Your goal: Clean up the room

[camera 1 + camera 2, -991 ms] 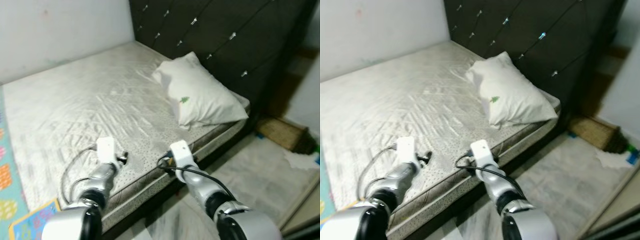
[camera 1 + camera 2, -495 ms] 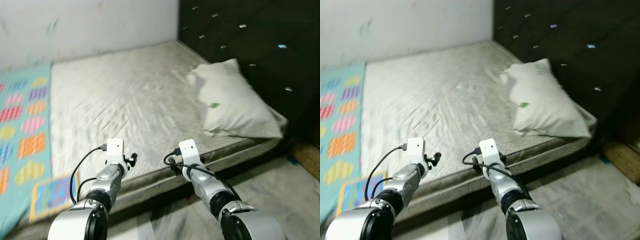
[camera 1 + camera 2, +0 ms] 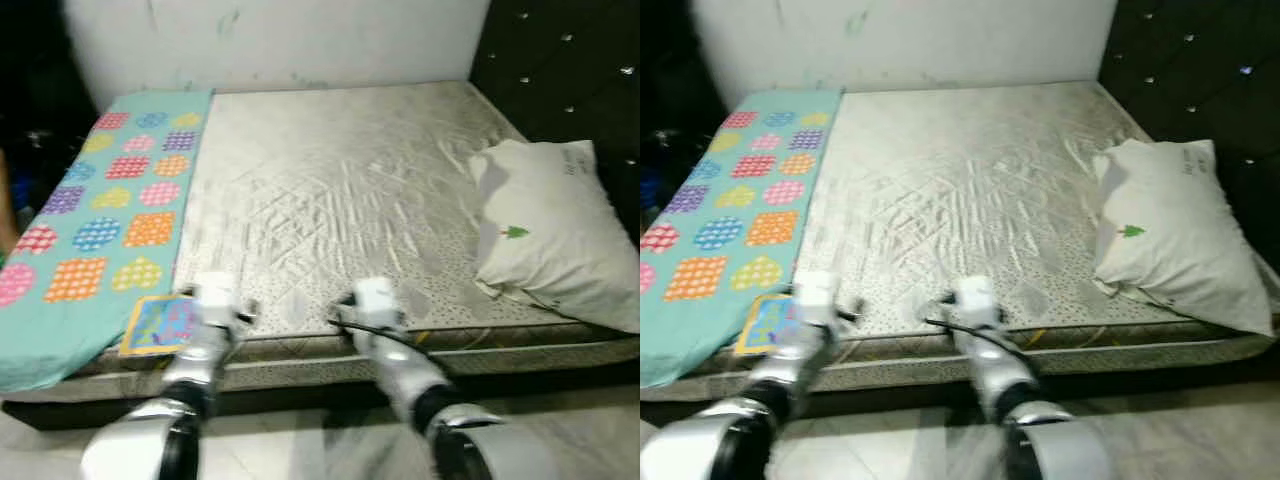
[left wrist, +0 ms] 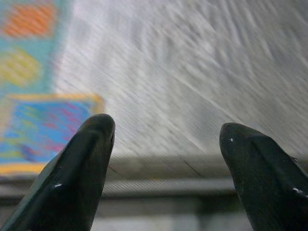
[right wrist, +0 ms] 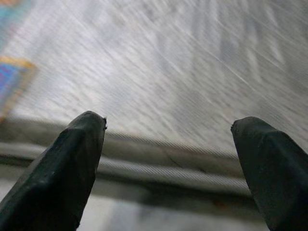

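A bed with a bare grey-white mattress (image 3: 330, 190) lies in front of me. A white pillow (image 3: 550, 235) with a small green mark rests at its right end by the dark headboard. A teal blanket (image 3: 95, 225) with coloured patches covers the left end. A small colourful book or card (image 3: 160, 322) lies on the near left edge. My left gripper (image 4: 166, 132) is open, pointing at the mattress edge beside the card (image 4: 43, 130). My right gripper (image 5: 168, 130) is open too, over the near edge.
A dark tufted headboard (image 3: 570, 60) stands at the right and a white wall (image 3: 270, 40) runs behind the bed. Pale floor (image 3: 300, 445) shows below the bed's near edge. A dark area (image 3: 30, 110) lies at the far left.
The view has swung left, so the whole bed and the teal blanket have come into sight and the pillow sits further right. Both arms stay low, fingers still open.
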You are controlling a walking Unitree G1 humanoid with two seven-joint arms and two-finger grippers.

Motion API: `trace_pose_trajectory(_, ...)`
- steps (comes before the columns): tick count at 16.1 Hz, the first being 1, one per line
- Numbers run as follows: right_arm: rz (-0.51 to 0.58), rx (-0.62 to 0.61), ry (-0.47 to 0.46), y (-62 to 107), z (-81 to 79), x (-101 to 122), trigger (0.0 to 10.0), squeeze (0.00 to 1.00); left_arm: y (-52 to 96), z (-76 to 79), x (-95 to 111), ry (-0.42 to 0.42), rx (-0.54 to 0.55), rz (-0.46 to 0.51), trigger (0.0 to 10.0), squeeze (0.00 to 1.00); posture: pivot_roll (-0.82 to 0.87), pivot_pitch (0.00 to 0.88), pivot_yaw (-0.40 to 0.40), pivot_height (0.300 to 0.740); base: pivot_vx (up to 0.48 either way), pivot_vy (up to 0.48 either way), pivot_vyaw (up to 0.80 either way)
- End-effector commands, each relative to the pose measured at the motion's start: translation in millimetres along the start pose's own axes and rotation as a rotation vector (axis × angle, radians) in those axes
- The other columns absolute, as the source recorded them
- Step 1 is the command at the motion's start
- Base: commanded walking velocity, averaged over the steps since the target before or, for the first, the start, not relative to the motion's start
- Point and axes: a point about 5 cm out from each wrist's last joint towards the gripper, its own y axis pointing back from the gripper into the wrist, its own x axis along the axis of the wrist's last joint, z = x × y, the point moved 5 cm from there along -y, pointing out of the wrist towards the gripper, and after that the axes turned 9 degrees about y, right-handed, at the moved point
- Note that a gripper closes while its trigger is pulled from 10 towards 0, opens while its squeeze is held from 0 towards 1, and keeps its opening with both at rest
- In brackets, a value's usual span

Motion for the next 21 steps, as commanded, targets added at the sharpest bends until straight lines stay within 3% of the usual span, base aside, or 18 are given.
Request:
trace_pose_trajectory(1,0.083,-0.053,-0.047,-2.6,22.8,22.1,10.0,0.0,-3.9,15.7,36.0,-0.019,-0.08,0.131,10.0,0.0,-0.11,0.0,0.028,0.74,0.0,0.0,0.0)
trace_pose_trajectory(5,0.271,-0.114,-0.069,2.4,54.8,55.4,10.0,0.0,3.5,-6.0,76.7,-0.026,-0.094,0.314,10.0,0.0,-0.11,0.0,0.031,0.74,0.0,0.0,0.0)
trace_pose_trajectory(9,0.459,-0.24,-0.027,23.3,101.9,76.9,10.0,0.0,35.3,-30.8,95.8,-0.14,-0.092,0.526,10.0,0.0,-0.11,0.0,0.027,0.74,0.0,0.0,0.0)
trace_pose_trajectory(12,0.535,-0.282,-0.014,40.8,121.7,82.7,10.0,0.0,61.2,-43.8,100.8,-0.149,-0.057,0.613,10.0,0.0,-0.1,0.0,0.023,0.74,0.0,0.0,0.0)
trace_pose_trajectory(14,0.559,-0.294,0.042,55.6,132.6,79.3,10.0,0.0,74.2,-48.1,91.1,-0.183,-0.056,0.611,10.0,0.0,-0.09,0.0,0.006,0.74,0.0,0.0,0.0)
trace_pose_trajectory(16,0.538,-0.296,0.143,72.4,145.0,61.6,10.0,0.0,84.4,-72.3,66.0,-0.126,0.011,0.542,10.0,0.0,-0.09,0.0,-0.008,0.74,0.0,0.0,0.0)
trace_pose_trajectory(18,0.447,-0.29,0.143,84.9,155.1,29.0,10.0,0.0,95.1,-83.2,39.7,-0.162,0.022,0.456,10.0,0.0,-0.08,0.0,-0.027,0.74,0.0,0.0,0.0)
trace_pose_trajectory(21,0.403,-0.251,0.116,92.1,148.3,16.6,10.0,0.0,113.7,-95.2,34.3,-0.157,0.044,0.434,10.0,0.0,-0.06,0.0,-0.045,0.74,0.0,0.0,0.0)
